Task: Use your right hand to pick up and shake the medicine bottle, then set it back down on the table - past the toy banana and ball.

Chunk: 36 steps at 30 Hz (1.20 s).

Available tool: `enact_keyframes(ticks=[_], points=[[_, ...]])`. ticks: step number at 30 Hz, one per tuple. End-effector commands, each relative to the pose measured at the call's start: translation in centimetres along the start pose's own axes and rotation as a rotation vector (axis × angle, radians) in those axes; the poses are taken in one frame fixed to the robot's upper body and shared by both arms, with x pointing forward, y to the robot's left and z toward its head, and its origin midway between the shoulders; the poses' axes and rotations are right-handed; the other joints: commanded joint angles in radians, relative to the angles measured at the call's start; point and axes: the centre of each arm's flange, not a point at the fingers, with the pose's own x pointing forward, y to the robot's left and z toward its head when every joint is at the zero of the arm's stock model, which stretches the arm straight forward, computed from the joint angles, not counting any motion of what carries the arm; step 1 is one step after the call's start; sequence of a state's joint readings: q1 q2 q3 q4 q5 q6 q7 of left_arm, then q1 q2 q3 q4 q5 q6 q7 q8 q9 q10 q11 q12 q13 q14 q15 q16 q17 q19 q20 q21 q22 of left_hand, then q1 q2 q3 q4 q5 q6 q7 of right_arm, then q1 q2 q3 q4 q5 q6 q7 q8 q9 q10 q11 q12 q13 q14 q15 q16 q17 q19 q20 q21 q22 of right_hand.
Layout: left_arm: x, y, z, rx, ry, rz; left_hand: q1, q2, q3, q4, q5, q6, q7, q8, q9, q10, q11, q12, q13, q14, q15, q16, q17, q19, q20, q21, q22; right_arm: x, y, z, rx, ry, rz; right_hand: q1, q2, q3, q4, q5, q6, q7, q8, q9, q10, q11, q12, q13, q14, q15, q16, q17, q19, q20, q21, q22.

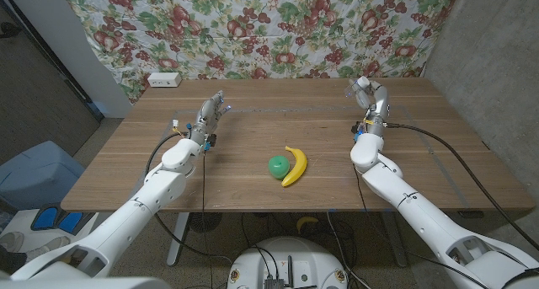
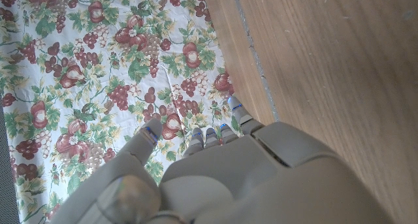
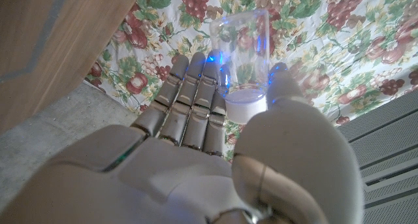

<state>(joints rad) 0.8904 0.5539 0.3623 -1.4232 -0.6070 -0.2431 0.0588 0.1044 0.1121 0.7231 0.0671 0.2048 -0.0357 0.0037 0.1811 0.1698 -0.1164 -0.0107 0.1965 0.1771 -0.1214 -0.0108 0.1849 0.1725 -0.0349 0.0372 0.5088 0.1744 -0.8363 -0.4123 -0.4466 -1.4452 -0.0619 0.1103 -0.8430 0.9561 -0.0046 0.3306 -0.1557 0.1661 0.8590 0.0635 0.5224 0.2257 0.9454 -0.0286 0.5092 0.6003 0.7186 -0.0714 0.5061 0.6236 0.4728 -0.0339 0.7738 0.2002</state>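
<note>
Bottle: the medicine bottle (image 3: 243, 61) is in my right hand (image 1: 367, 93), lifted off the surface (image 1: 253, 188) near its far right corner; it is clear, with a white cap toward my palm.
Right hand: thumb on one side of the bottle, my fingers (image 3: 196, 87) on the other, clamped on it.
Left hand: my left hand (image 1: 209, 116) is raised over the left side of the surface toward the far edge, fingers loosely apart, nothing in them.
Banana and ball: the toy banana (image 1: 294, 166) and the green ball (image 1: 278, 165) lie touching at the middle of the surface toward the near edge, well apart from both hands.
Progress: I judge the pick-up done and the bottle in the air for the shake; whether shaking is finished I cannot tell. Setting it down past the toys is left.
Views: the right wrist view shows the clear body, the cap and my grip; the head view gives only a pale blur there, but places the hand against the toys.
</note>
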Motion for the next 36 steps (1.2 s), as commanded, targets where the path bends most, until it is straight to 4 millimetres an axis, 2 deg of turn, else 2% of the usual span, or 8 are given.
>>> enact_keyframes(ticks=[1,8,17,26,36], points=[[0.3,-0.3,0.0,0.003,0.004,-0.006,0.011,0.074,-0.004,0.004,0.006,0.003,-0.002,0.000,0.004,0.001,-0.002,-0.001,0.003,-0.001,-0.002,-0.001,-0.001,0.007,0.005,-0.006,0.004,1.1,0.2,0.4,-0.095,-0.001,0.237,0.141,0.135,-0.004,0.001,0.006,0.102,-0.096,0.003,0.003,0.111,-0.108,0.000,0.005,0.006,-0.142,-0.006,0.005,-0.001,-0.004,0.010,-0.001],[0.4,-0.5,0.0,0.005,0.005,-0.006,0.011,0.075,-0.003,0.005,0.006,0.003,-0.002,0.000,0.004,0.001,-0.002,-0.002,0.003,0.000,-0.002,-0.001,0.000,0.008,0.005,-0.007,0.004,1.9,0.6,0.6,-0.141,0.016,0.396,0.139,0.136,-0.005,0.002,0.006,0.103,-0.095,0.004,0.003,0.110,-0.105,-0.003,0.003,0.007,-0.141,-0.006,0.007,-0.006,0.003,0.012,-0.001],[0.4,-0.6,0.0,0.004,0.005,-0.004,0.011,0.074,-0.003,0.004,0.007,0.003,-0.001,0.000,0.004,0.001,-0.002,-0.002,0.003,-0.001,-0.002,-0.001,-0.001,0.008,0.005,-0.009,0.004,2.2,0.7,0.7,-0.167,0.029,0.441,0.139,0.136,-0.006,0.002,0.006,0.103,-0.094,0.003,0.002,0.109,-0.103,-0.003,0.006,0.008,-0.140,-0.008,0.009,-0.010,0.007,0.016,-0.002],[0.5,-0.8,0.1,0.008,0.004,-0.007,0.011,0.075,-0.003,0.005,0.007,0.003,-0.001,0.000,0.004,0.001,-0.002,-0.002,0.003,-0.001,-0.002,-0.001,0.000,0.009,0.006,-0.011,0.004,1.9,0.3,0.5,-0.144,0.020,0.380,0.141,0.135,-0.006,0.001,0.006,0.103,-0.093,0.003,0.002,0.111,-0.104,-0.005,0.006,0.008,-0.141,-0.009,0.011,-0.013,0.007,0.020,-0.002],[0.5,-0.8,0.2,0.007,0.004,-0.005,0.012,0.076,-0.002,0.006,0.007,0.003,-0.001,0.000,0.004,0.002,-0.001,-0.001,0.003,-0.001,-0.002,-0.001,0.000,0.009,0.006,-0.013,0.004,0.8,-0.1,0.0,-0.056,-0.002,0.139,0.142,0.136,-0.005,0.001,0.006,0.102,-0.095,0.003,0.003,0.112,-0.108,-0.005,0.008,0.009,-0.142,-0.011,0.013,-0.009,0.002,0.027,-0.003]])
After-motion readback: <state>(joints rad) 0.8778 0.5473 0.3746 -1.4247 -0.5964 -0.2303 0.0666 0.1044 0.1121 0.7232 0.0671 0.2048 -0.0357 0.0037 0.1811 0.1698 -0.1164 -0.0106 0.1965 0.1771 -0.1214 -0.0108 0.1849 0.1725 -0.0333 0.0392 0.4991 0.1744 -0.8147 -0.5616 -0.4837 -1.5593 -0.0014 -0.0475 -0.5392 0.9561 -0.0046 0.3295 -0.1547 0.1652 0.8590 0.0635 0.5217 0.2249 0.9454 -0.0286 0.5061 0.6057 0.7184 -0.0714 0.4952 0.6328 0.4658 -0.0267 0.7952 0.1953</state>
